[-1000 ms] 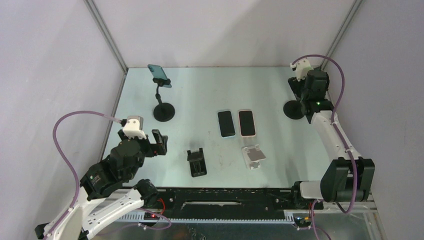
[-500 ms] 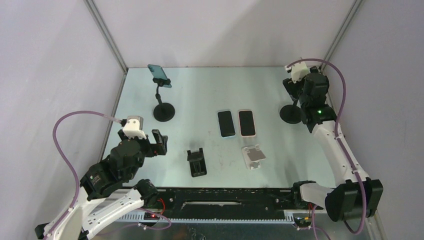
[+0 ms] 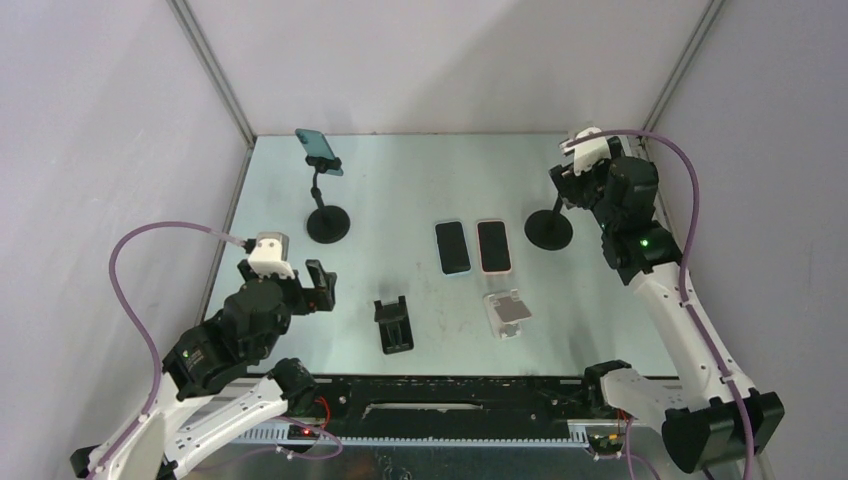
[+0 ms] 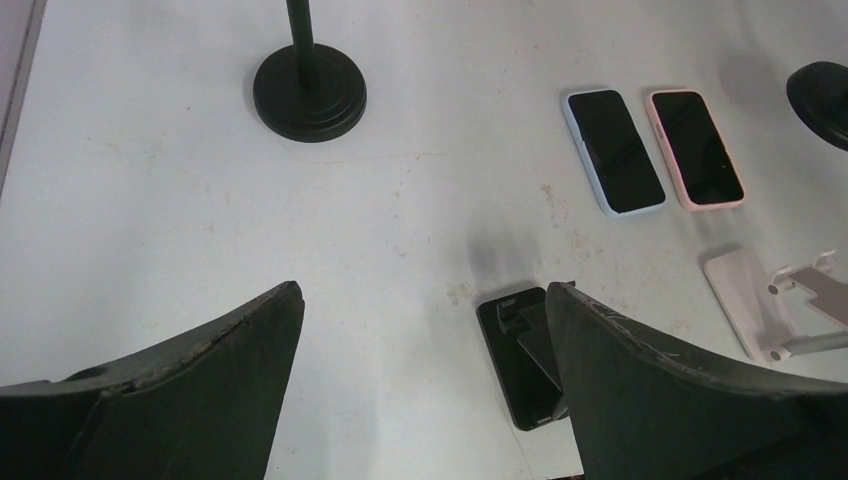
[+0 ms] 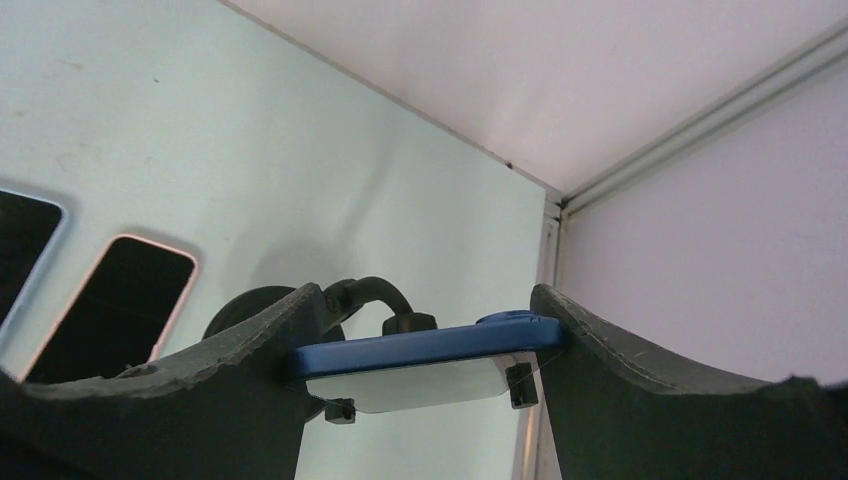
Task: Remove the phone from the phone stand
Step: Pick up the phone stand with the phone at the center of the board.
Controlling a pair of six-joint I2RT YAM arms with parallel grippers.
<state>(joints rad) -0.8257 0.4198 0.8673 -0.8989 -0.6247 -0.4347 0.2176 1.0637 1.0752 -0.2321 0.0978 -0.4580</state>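
Note:
In the right wrist view a blue phone (image 5: 420,345) lies flat between my right gripper's (image 5: 425,352) fingers, which press on both of its long sides. The phone still sits in the clamp of a black phone stand; small clamp hooks (image 5: 520,385) show under it and the curved neck (image 5: 375,293) behind it. From above, this stand's round base (image 3: 549,231) hangs in the air over the right of the table, below the right gripper (image 3: 578,183). My left gripper (image 3: 318,285) hangs open over the near left of the table with nothing in it.
A second black stand (image 3: 328,224) at the back left carries a teal phone (image 3: 320,150). Two phones, one pale blue (image 3: 452,246) and one pink (image 3: 494,246), lie flat mid-table. A small black stand (image 3: 393,324) and a white one (image 3: 508,313) sit nearer.
My right arm has swung left with the phone in its grip, and the stand's base has lifted off the table and moved left with it. The left arm has stayed still.

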